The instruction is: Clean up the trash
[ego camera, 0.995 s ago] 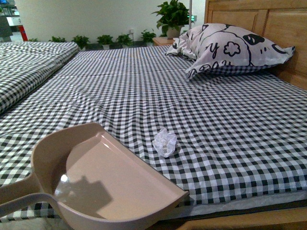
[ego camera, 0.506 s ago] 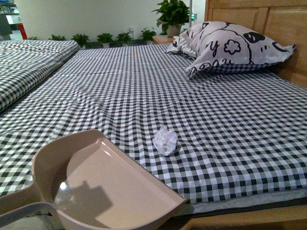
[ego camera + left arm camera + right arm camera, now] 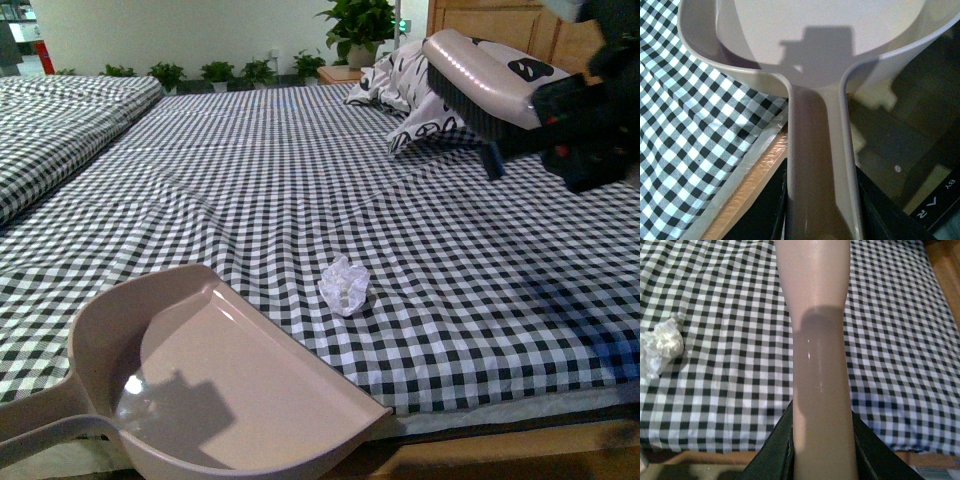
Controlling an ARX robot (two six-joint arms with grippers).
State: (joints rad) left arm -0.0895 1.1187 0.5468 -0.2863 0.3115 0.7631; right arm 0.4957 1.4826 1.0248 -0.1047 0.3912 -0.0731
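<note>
The small crumpled wad of white paper (image 3: 345, 285) lies on the black-and-white checked bed sheet (image 3: 300, 170), near the front edge of the bed, just beside the open lip of the beige plastic dustpan (image 3: 215, 380) but apart from it. The left gripper (image 3: 822, 220) is closed around the dustpan handle. The right gripper (image 3: 822, 450) clamps the handle of a beige brush with dark bristles (image 3: 480, 85), which hangs in the air above the sheet, in front of the white pillow with black pattern (image 3: 400, 75). The brush seems tilted, but it is blurred.
</note>
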